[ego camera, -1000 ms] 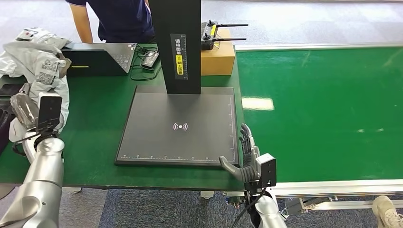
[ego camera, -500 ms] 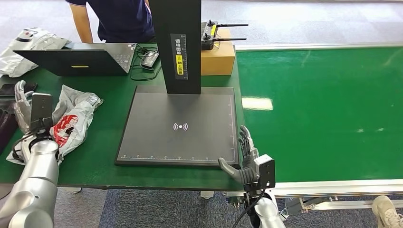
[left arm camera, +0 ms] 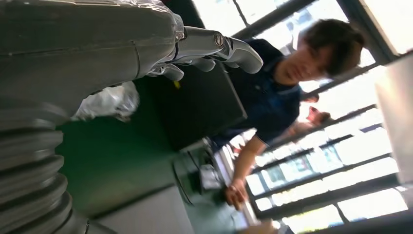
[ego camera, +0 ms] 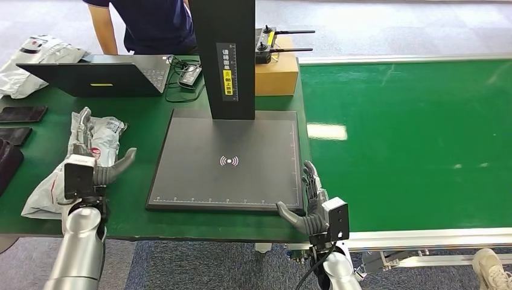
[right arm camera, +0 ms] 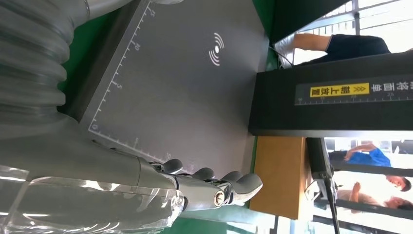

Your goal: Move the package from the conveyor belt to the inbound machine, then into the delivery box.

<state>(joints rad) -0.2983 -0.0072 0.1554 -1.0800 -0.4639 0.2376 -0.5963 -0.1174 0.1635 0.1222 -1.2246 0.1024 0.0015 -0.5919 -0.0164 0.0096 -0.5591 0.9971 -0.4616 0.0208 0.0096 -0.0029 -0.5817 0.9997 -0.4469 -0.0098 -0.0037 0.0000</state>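
Note:
The package [ego camera: 45,188], a crumpled grey-white plastic bag with red print, lies on the green table to the left of the inbound machine. My left hand [ego camera: 96,163] hovers over its upper part with fingers spread and thumb out, holding nothing. In the left wrist view that hand [left arm camera: 97,44] is stretched out empty and the package [left arm camera: 104,100] lies beyond it. The machine's dark plate [ego camera: 229,160] and black column [ego camera: 226,54] stand mid-table. My right hand [ego camera: 308,199] rests open at the plate's front right corner, and the right wrist view shows it [right arm camera: 146,185] beside the plate [right arm camera: 185,83].
The green conveyor belt [ego camera: 410,139] runs along the right. Behind the plate are an open laptop [ego camera: 102,75] and a cardboard box [ego camera: 276,72] with a controller [ego camera: 265,45] on it. A person [ego camera: 151,24] stands at the table's far side. Another bag [ego camera: 36,51] lies far left.
My left hand held the package up at the far left, then let it drop onto the table. The hand has since swung right and now sits over the bag. The right hand stayed put.

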